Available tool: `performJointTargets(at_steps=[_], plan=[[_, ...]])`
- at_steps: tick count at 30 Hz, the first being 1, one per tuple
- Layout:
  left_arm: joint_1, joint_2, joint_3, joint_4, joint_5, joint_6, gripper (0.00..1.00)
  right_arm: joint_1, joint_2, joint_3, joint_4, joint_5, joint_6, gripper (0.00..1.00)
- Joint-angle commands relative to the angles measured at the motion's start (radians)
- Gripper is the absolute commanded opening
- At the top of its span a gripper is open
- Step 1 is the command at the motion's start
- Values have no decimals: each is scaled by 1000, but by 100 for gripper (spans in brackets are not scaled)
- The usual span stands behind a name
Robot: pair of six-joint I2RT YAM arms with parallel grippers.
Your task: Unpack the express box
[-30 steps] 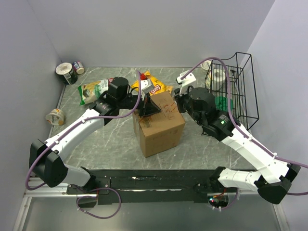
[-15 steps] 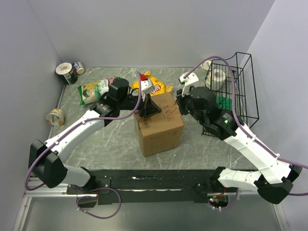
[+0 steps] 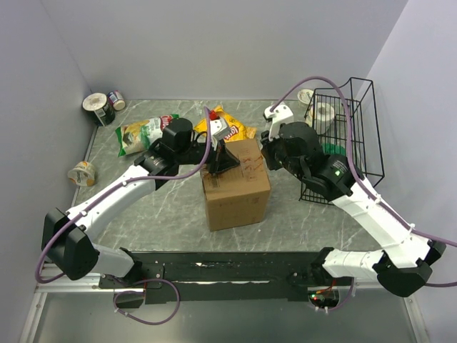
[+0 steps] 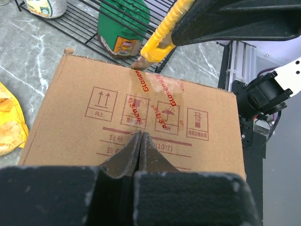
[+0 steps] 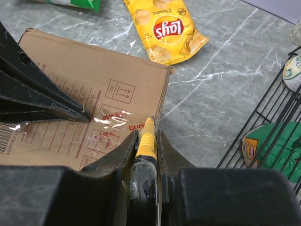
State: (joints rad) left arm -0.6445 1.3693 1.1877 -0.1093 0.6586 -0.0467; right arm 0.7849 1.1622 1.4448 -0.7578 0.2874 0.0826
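The express box (image 3: 235, 189) is seen mid-bench (image 3: 157, 207), its top touched by the closed left tool (image 4: 140, 137). A yellow knife (image 4: 164, 29), gripped in the right tool (image 5: 147, 133), is set at the taped edge. Beyond is seen a Lay's Classic bag (image 5: 167, 30), and at right a wire basket (image 3: 357, 128).

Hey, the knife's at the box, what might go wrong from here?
The utility knife in the right pincer meets the tape seam right at the express box edge; it may slip off or cut too deep. The shut left pincer sits on that seam, in the blade's likely path.
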Motion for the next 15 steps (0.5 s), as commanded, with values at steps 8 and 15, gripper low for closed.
performJointTargets(at_steps=[8,15], plan=[[2,-33,-46,-95,-123,-5,1,8,71,80,-6,-83,39,0],[23,-76,-30,-133,-50,-24,1,-6,178,129,148,-102,-13,0]])
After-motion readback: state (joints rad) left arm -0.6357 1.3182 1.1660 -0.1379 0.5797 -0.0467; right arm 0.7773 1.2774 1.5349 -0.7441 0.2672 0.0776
